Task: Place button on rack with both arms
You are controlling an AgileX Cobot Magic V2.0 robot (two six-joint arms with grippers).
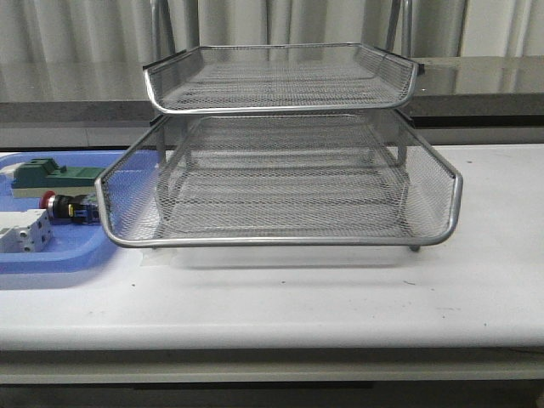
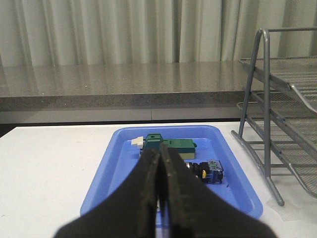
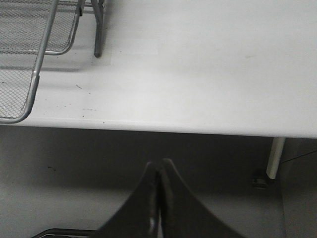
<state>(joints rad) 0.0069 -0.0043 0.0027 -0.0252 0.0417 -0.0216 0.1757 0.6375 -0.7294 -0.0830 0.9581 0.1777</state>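
The button (image 1: 66,206), red head and black body with a blue and yellow rear block, lies on its side in a blue tray (image 1: 51,259) at the table's left. In the left wrist view only its black and blue rear (image 2: 210,171) shows past my fingers. The silver wire-mesh rack (image 1: 280,178) stands mid-table, its lower tray pulled forward; it also shows in the left wrist view (image 2: 277,129) and the right wrist view (image 3: 29,54). My left gripper (image 2: 159,151) is shut and empty, held in front of the blue tray (image 2: 114,168). My right gripper (image 3: 159,163) is shut and empty, off the table's front edge.
In the blue tray lie a green-topped block (image 1: 51,176), seen too in the left wrist view (image 2: 168,146), and a white terminal block (image 1: 25,234). A grey counter (image 1: 476,81) runs behind the white table (image 1: 340,297). A table leg (image 3: 275,157) shows below the edge.
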